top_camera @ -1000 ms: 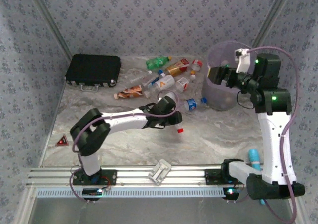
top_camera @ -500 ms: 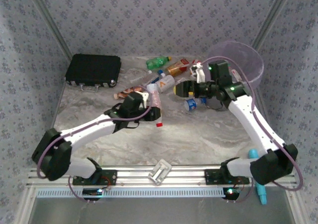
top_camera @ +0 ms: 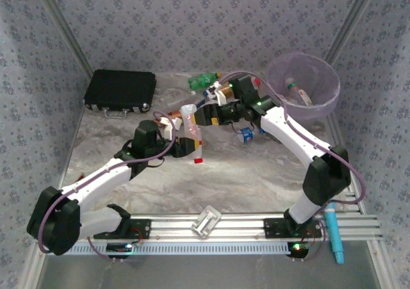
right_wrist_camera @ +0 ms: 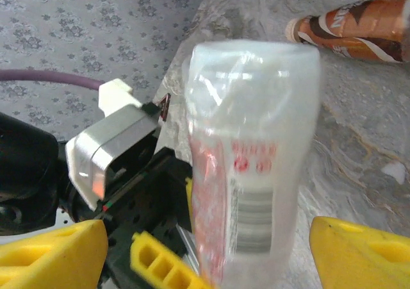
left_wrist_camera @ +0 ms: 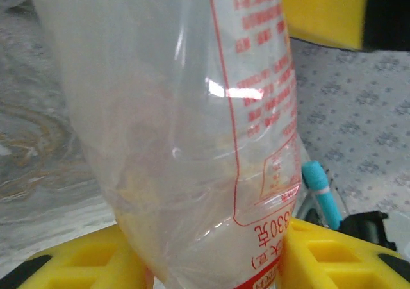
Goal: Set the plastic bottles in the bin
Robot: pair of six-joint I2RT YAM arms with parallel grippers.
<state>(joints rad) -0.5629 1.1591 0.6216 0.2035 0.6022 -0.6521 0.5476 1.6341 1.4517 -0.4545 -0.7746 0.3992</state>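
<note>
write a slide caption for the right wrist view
Open right gripper facing the clear red-printed bottle that the left gripper holds above the marbled table.

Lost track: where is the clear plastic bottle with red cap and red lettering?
Top view: the clear red-capped plastic bottle is mid-table, gripped in the left claw, the open right claw just right of it.

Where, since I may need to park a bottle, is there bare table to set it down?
The widest bare stretch is the near-middle table, just ahead of the rail. A smaller patch lies in front of the black case. Crowded: the back middle, where plastic bottles lie between case and bin.
</note>
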